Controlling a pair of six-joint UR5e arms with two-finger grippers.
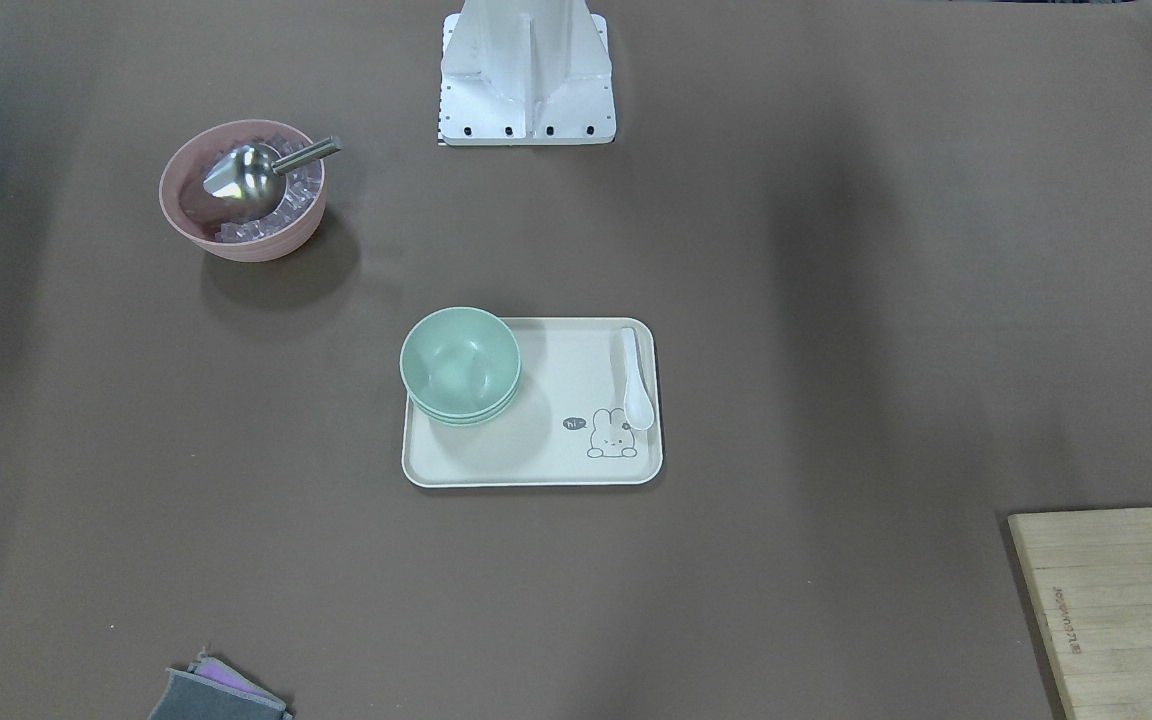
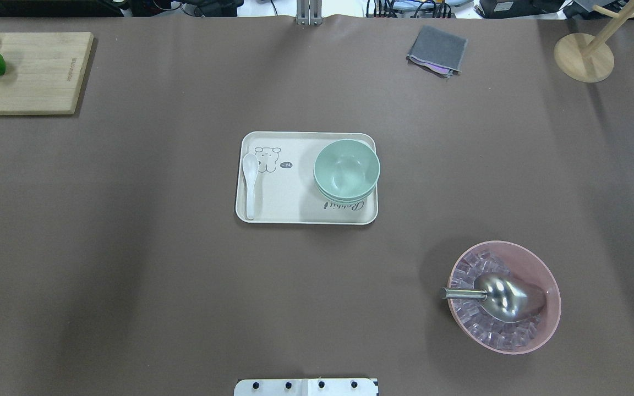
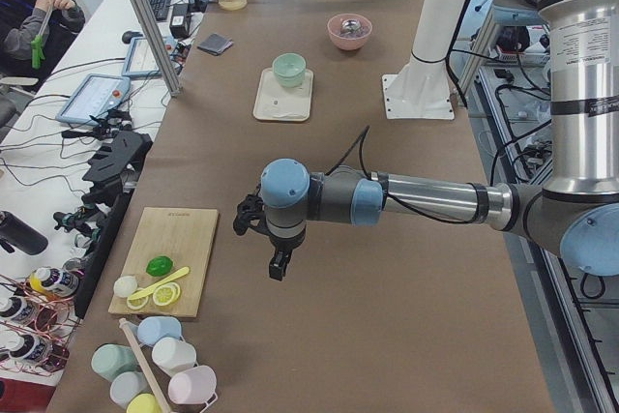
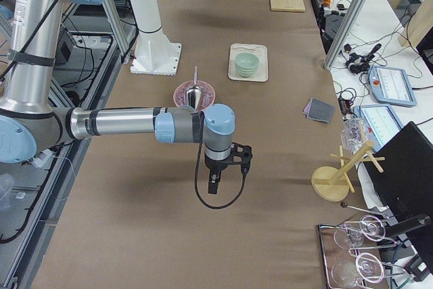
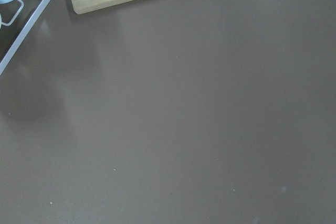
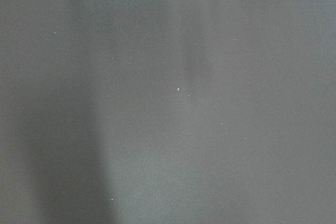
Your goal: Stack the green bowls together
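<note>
The three small round pale mint-green plastic bowls (image 2: pixel 346 168) are found nested in one stack at the right end of the cream rectangular tray (image 2: pixel 295 212) in the overhead view, so stacking is judged complete. Mouths are turned upward on a vertical stack axis, and no long axis is noted. The left gripper (image 3: pixel 255 222) and right gripper (image 4: pixel 238 157) are shown well apart from it, and their opening cannot be told.

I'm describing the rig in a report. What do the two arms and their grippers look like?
The left arm and right arm match: silver tubes, pale blue joint caps, grey housings. The left gripper and right gripper are black, each with a thin black cable looping from the wrist. A white printed label sits on the left arm's thick section.
</note>
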